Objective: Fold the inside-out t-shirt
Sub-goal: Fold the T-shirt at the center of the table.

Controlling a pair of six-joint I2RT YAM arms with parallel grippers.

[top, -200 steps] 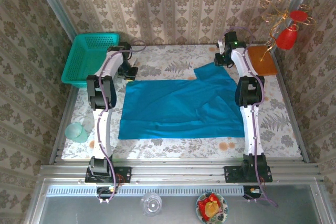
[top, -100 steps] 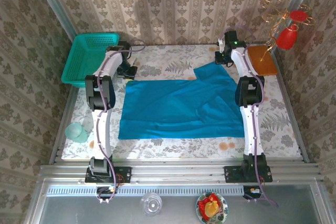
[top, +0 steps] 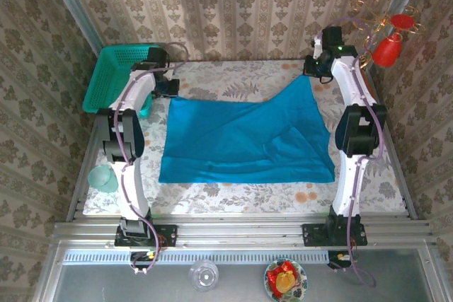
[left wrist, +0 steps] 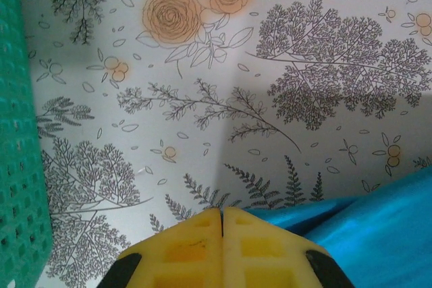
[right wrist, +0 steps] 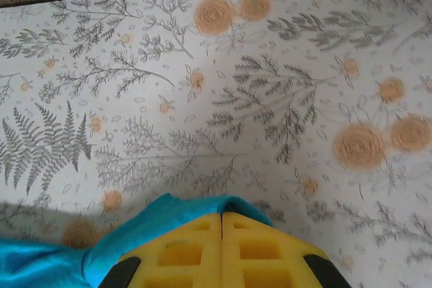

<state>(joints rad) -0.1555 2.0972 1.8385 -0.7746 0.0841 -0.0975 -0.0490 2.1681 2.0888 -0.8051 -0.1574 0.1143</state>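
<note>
Two robot arms work a teal-blue t-shirt (top: 244,139) spread across the middle of a floral-covered desk (top: 233,76). The shirt lies mostly flat, its near edge running roughly parallel to the desk's near edge, with a few creases towards its right side.

The left hand (top: 168,88) sits at the shirt's far-left corner, close to the desk's far-left corner. In the left wrist view, this hand's (left wrist: 223,217) yellow fingers press together, and the blue cloth (left wrist: 378,214) runs in from the right to meet them at the tips, so the hand looks clamped on that corner.

The right hand (top: 316,72) is near the desk's far-right corner, and the shirt's far-right corner rises to a point towards it. In the right wrist view, its (right wrist: 222,220) fingers are closed, with a fold of the cloth (right wrist: 175,210) wrapped over their tips and trailing off to the left.

A green mesh basket (top: 117,76) stands at the far-left corner, just beside the left hand, and its wall (left wrist: 17,133) lines the left side of the left wrist view. A pale green cup (top: 104,178) rests at the desk's left edge. Red ornaments (top: 388,47) hang by the far-right corner.
</note>
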